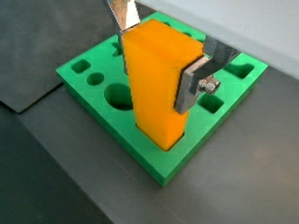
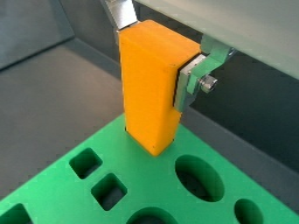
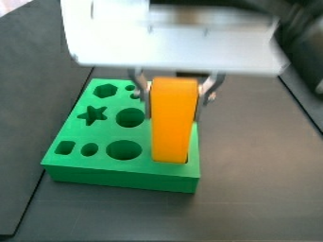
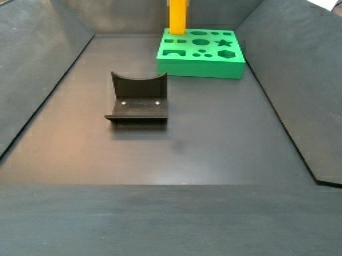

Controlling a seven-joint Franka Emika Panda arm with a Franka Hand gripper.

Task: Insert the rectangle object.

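Observation:
The rectangle object (image 1: 158,83) is a long orange-yellow bar standing upright. My gripper (image 1: 158,48) is shut on its upper part, one silver finger (image 1: 191,83) on each side. It shows the same way in another wrist view (image 2: 152,83), gripper (image 2: 158,44). The bar's lower end meets the green board (image 1: 87,83) at a corner. How deep it sits there I cannot tell. In a side view the bar (image 3: 175,118) hangs under the gripper (image 3: 175,90) over the board (image 3: 76,156). In another side view the bar (image 4: 177,15) stands at the board's (image 4: 221,65) corner; the gripper is out of that frame.
The board has several shaped holes: round (image 3: 124,149), star (image 3: 91,115), square (image 2: 107,188). The dark fixture (image 4: 136,100) stands on the grey floor in front of the board. Sloping grey walls (image 4: 40,90) enclose the floor on both sides.

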